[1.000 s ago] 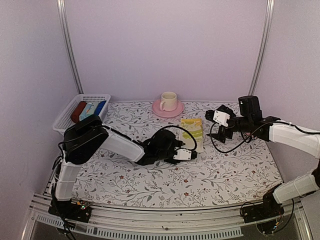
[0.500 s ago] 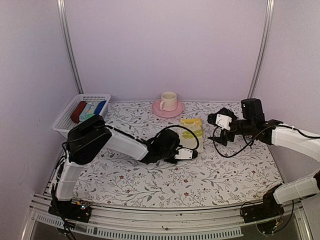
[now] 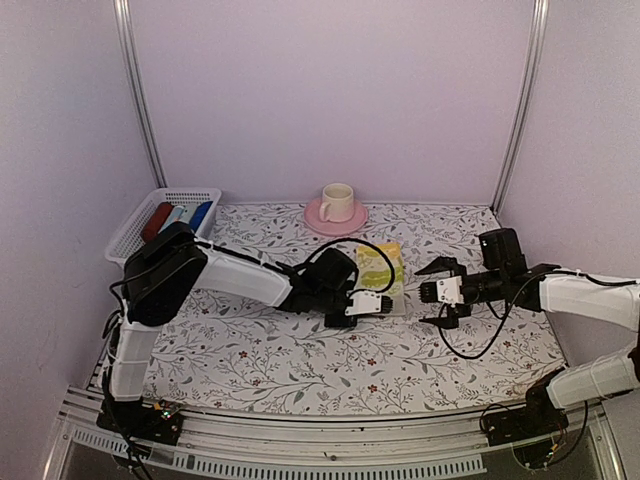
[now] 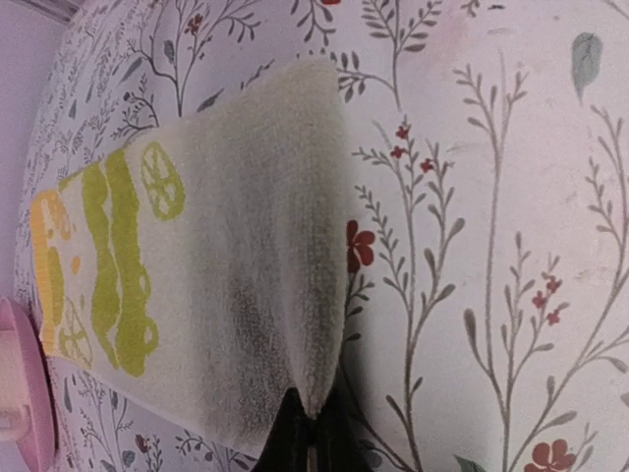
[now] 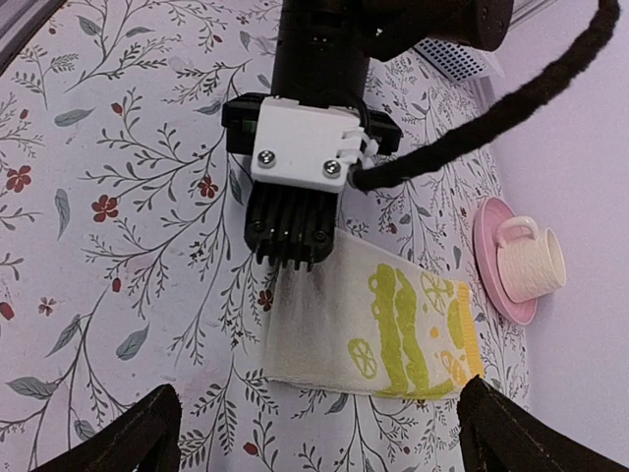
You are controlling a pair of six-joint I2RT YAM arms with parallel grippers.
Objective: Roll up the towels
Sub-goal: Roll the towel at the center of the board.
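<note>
Nearest me, the floral table (image 3: 300, 372) spreads out in front of both arm bases. The left arm reaches well across it to the right. Its left gripper (image 5: 291, 251) has its black jaws pressed together on the plain near end of the towel (image 5: 378, 334), pinching a narrow bit of the cloth's edge between them. From the left wrist view, the pinched edge looks drawn up into a low ridge off the table, though shadow there makes that hard to judge.

Level with it on the right, the right gripper (image 3: 433, 293) hangs just beside the towel with its jaws spread wide and nothing in them. It points at the left gripper, and the towel's near end lies between the two.

The towel is the pale yellow one, spread flat right of the table's middle, its long side running away from the arms. The near part is plain and the far part carries green printed marks and a yellow band.

Farther back stands a pink saucer (image 3: 312, 216) with a cream cup (image 3: 337, 201) on it, a little apart from the towel's far end. At the far left corner sits a white basket (image 3: 128, 238) holding a dark red roll (image 3: 155, 222), a deep blue roll (image 3: 201, 214) and a pale one between them.
</note>
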